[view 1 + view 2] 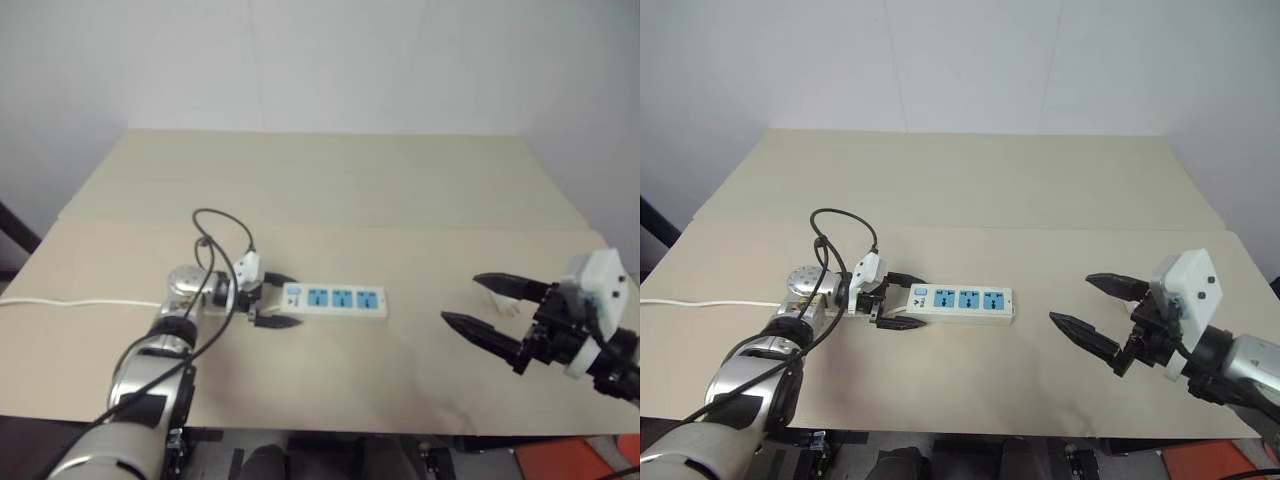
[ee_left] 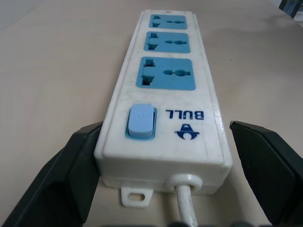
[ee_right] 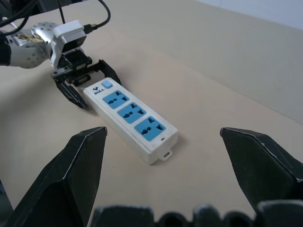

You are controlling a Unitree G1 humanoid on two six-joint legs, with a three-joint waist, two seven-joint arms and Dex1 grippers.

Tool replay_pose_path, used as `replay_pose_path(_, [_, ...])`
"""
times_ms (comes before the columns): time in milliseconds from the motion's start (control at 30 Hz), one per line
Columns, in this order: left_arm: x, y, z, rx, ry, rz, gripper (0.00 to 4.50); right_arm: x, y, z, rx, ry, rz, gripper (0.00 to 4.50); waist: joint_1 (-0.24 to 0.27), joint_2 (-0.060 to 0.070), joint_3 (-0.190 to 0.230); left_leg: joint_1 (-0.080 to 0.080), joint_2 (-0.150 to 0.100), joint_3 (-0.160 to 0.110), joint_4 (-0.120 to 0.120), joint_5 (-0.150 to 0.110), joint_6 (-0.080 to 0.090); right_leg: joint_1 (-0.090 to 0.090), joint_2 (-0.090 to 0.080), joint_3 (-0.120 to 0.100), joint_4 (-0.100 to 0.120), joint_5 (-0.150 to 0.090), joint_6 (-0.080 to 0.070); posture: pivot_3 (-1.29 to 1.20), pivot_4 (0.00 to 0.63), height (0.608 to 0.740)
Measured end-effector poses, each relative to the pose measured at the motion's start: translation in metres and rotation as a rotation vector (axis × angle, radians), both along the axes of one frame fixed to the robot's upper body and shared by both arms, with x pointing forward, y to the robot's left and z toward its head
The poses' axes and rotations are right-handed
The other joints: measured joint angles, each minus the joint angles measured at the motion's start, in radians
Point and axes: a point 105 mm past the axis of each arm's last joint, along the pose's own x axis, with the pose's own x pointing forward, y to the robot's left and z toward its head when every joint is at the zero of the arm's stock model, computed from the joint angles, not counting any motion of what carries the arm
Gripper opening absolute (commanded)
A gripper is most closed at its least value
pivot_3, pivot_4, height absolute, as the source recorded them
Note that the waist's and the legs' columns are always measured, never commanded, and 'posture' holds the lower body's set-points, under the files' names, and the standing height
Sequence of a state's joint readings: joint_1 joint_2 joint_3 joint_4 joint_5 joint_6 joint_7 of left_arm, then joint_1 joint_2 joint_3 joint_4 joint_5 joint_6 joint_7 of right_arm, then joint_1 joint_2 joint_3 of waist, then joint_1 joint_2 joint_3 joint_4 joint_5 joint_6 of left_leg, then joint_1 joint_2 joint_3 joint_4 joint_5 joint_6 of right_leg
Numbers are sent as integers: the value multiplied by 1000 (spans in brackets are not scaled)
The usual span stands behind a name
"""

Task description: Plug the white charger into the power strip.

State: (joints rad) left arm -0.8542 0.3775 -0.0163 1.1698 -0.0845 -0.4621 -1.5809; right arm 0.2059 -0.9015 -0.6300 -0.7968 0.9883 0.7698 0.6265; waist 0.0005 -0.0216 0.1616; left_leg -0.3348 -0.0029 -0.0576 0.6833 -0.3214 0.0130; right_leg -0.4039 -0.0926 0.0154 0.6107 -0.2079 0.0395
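Left gripper at lower left of frame, fingers spread wide, straddling the switch end of the power strip, one finger on each side; left-side finger looks touching the casing, the other slightly apart. Power strip flat on the desk, centre-left of frame, three blue sockets all vacant, cord exiting toward the left gripper. Right gripper at lower right, well apart from the strip, fingers wide, holding nothing.
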Motion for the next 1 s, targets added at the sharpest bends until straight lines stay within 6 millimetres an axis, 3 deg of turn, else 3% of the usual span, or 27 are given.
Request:
replay_pose_path(633, [-9, 1, -5, -47, -4, -4, 4482, 3, 2, 4, -4, -16, -5, 4500, 0, 1, -1, 0, 0, 0, 0, 0, 0, 1, 0, 0, 0, 0, 0, 0, 150, 740])
replay_pose_path(800, [-9, 1, -8, -47, -13, 2, 3288, 3, 2, 4, -3, -17, -5, 4500, 0, 3, -2, 1, 0, 0, 0, 0, 0, 1, 0, 0, -1, 0, 0, 0, 150, 740])
replay_pose_path(1000, [-10, -1, -10, -42, -13, -2, 3270, 4, 2, 6, -11, -21, 2, 4500, 1, 4, -3, 1, 0, 0, 0, 0, 0, 2, 0, 1, -1, 0, 0, 0, 150, 740])
